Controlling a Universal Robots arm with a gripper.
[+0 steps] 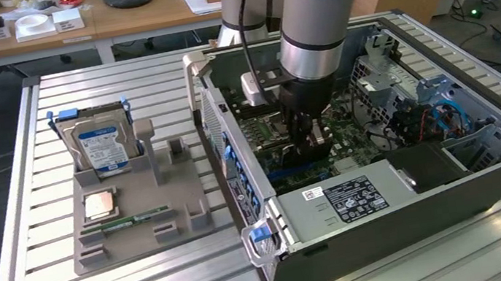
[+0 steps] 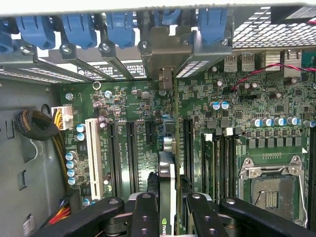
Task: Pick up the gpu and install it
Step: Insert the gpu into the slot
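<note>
Between the claw's point(image 2: 168, 210) fingers the gpu point(image 2: 167, 170) is gripped edge-on, directly over the motherboard point(image 2: 237, 106) slots inside the computer case point(image 1: 377, 200); it is best kept upright, bracket aligned with the rear opening, and pressed down evenly

The gpu point(image 2: 167, 168) stands on edge, seen edge-on as a thin card over the green motherboard's point(image 2: 232, 113) slots, its silver bracket point(image 2: 165, 49) up against the case's rear slot openings.

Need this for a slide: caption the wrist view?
Gripper holds the gpu edge-on above the motherboard slots inside the computer case.
</note>
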